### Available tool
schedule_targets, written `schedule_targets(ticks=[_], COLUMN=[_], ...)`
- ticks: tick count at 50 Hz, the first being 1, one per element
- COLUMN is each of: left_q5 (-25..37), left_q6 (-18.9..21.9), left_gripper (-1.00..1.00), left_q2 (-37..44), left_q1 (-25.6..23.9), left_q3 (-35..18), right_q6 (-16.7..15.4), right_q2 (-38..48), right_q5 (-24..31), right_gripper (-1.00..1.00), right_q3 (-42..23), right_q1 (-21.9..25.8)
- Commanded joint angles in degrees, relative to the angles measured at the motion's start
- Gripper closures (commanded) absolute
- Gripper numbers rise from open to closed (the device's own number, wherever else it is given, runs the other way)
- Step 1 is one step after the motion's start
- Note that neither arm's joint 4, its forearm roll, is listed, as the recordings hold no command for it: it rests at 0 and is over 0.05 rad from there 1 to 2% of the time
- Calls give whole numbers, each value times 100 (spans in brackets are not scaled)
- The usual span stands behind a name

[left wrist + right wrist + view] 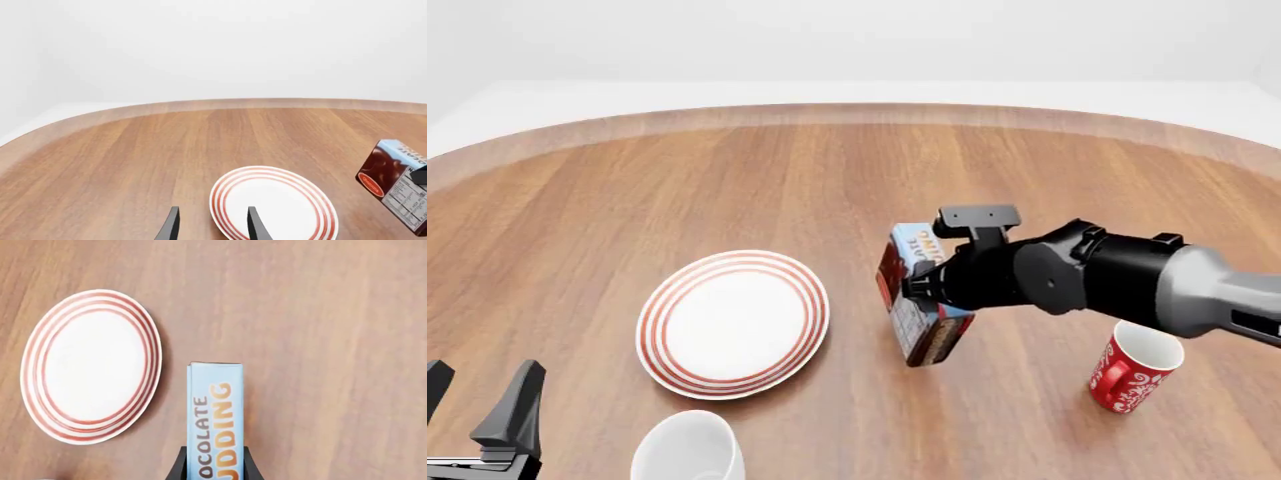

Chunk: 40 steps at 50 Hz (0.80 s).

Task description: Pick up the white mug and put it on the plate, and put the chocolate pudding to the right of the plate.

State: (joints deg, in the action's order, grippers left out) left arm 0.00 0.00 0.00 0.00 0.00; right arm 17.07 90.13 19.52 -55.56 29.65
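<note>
The plate lies left of centre, and it also shows as the plate and the plate in the two wrist views. The white mug stands at the near edge, just in front of the plate. My right gripper is shut on the chocolate pudding, which is held tilted just right of the plate with its lower end near the tabletop. The chocolate pudding is seen side-on from the left wrist. My left gripper is open and empty, left of the mug.
A red mug with white swirls stands upright at the right, under my right forearm. The curved far edge of the wooden table runs across the back.
</note>
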Motion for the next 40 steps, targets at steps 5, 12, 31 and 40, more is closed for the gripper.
schedule_targets(ticks=[5, 12, 31, 40], left_q5=[0, 0, 0, 0], left_q6=[0, 0, 0, 0], left_gripper=[-100, -100, -100, -100], left_q2=[0, 0, 0, 0], left_q1=[0, 0, 0, 0], left_q3=[0, 0, 0, 0], right_q6=[108, 119, 163, 198], right_q2=[208, 313, 494, 549], right_q5=[-78, -115, -186, -227], right_gripper=[100, 100, 100, 100], right_q3=[23, 1, -1, 50], right_q1=[13, 39, 45, 69])
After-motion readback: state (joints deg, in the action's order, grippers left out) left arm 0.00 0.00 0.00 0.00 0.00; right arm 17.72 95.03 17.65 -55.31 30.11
